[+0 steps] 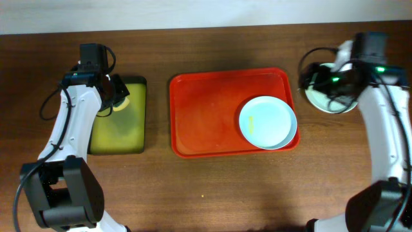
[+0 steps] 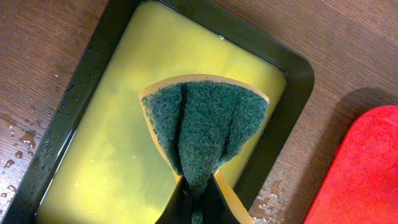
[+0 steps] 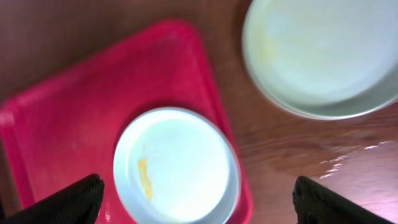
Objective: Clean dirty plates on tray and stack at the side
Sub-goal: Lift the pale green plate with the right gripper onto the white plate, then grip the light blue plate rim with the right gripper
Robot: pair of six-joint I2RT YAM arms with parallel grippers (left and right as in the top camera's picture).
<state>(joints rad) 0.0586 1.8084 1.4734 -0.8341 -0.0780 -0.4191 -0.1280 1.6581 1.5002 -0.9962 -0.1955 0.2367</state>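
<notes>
Left hand (image 2: 198, 202): pinching a folded green sponge (image 2: 202, 130) over the sponge tray (image 2: 292, 81), which sits left of the red tray (image 1: 206, 116).
Right hand (image 3: 198, 186): fingers spread wide with nothing between them, above the right edge of the red tray.
Red tray: in the middle of the counter (image 1: 206, 193).
Plate on the tray (image 1: 268, 122): at the right end of the red tray, with a small yellow smear.
Plate off the tray (image 3: 323, 56): on the counter just right of the red tray, with a faint yellow mark.
</notes>
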